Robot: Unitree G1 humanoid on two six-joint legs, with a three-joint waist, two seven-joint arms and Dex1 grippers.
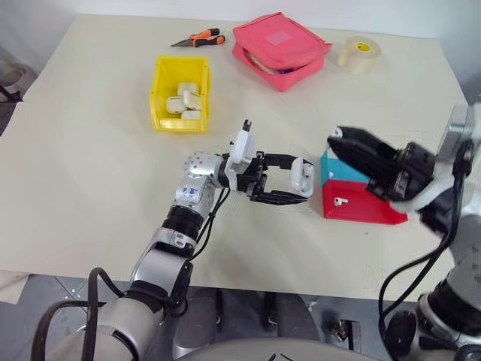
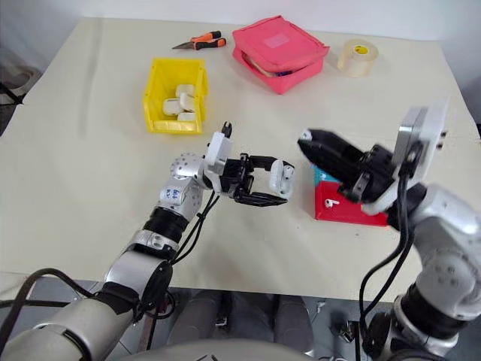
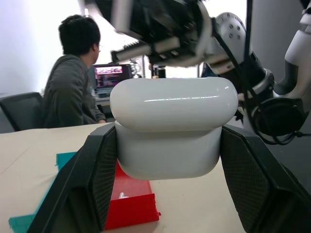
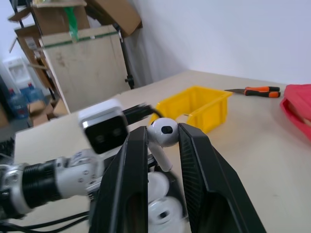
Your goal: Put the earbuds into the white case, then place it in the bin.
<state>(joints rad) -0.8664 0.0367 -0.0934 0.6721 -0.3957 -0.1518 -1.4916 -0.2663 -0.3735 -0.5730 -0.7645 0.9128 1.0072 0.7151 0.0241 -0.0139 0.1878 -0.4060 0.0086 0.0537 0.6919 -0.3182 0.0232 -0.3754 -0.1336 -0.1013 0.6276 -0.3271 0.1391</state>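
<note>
- Left claw [image 1: 289, 183] raised above the cream worktop [image 1: 90, 173], pointing toward the robot's right, clamped on the white case [image 3: 172, 126], one finger [image 3: 82, 184] pressed to each side of its lower body.
- Case lid seen open from the left wrist, seam running straight across above the fingers.
- Right claw [image 1: 340, 141] just beside on the robot's right, tips aimed at the held case, pinching one white earbud [image 4: 163, 134] by its rounded head, stem hanging between the fingers [image 4: 132, 165].
- Red and blue tray [image 1: 359, 199] resting on the worktop under the right claw, with a second small white earbud [image 1: 342, 201] lying on its red floor.
- Farther back on the left, yellow bin [image 1: 180, 94] standing on the worktop, well apart from both claws, already holding several white cases [image 1: 186, 99].
- Beyond it, orange-handled pliers [image 1: 199, 39] near the far edge.
- Pink zip pouch [image 1: 279, 49] to the right of the pliers.
- Roll of clear tape [image 1: 358, 54] farther right.
- Seated person [image 3: 73, 92] at a monitor, visible past the worktop from the left wrist.
</note>
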